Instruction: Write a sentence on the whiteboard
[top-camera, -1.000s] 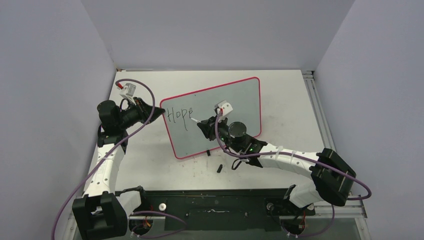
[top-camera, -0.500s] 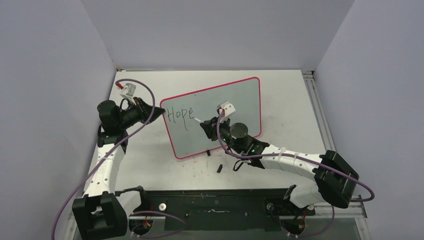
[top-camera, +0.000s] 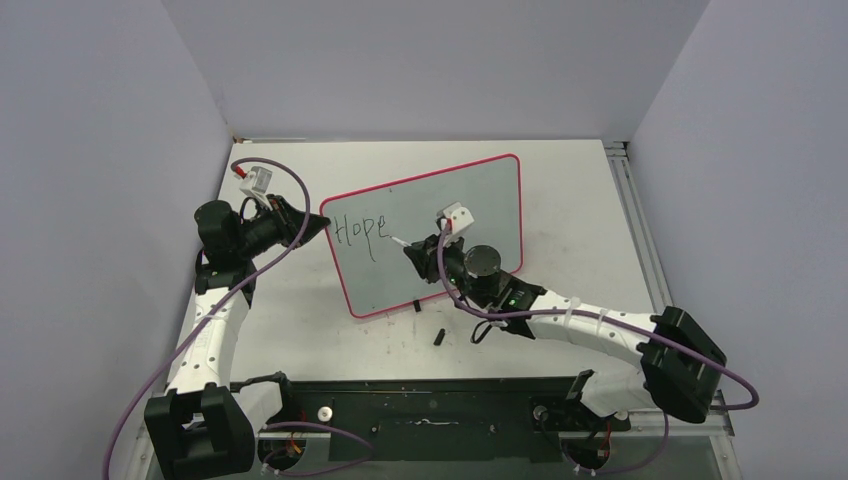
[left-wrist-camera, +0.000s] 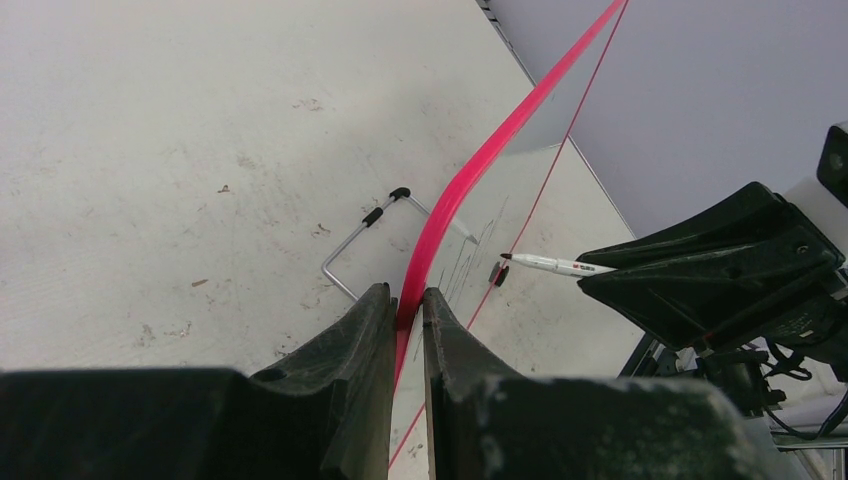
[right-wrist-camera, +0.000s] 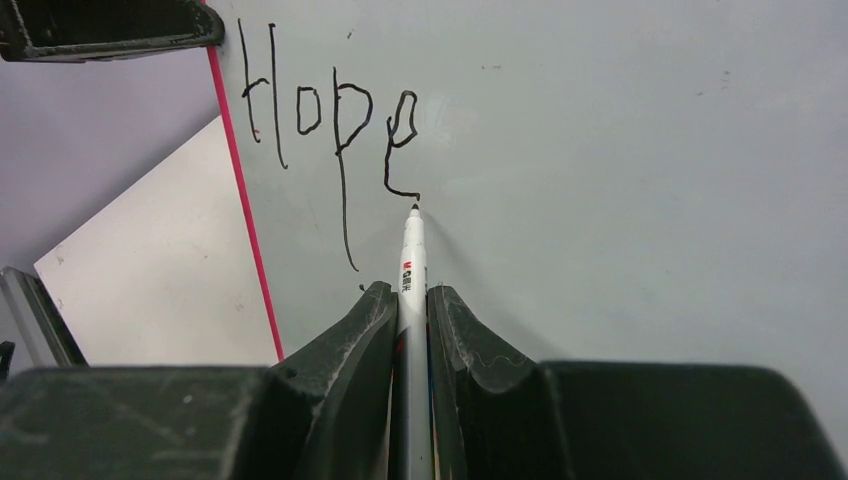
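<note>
White tabletop (top-camera: 580, 200), right arm (top-camera: 565, 322) outstretched, claw (right-wrist-camera: 408, 296) around pen (right-wrist-camera: 411, 250) at whiteboard (top-camera: 480, 200)

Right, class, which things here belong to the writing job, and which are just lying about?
Part of the job: whiteboard; the word "Hope"; marker pen in the right gripper; left gripper clamping the board's rim.
Lying about: small black piece beside the board, perhaps a cap.

Open bench (top-camera: 580, 200) lies right of the whiteboard (top-camera: 480, 200). The left end effector (left-wrist-camera: 405, 305) blocks its left rim; a black piece (top-camera: 438, 336) lies before it.
</note>
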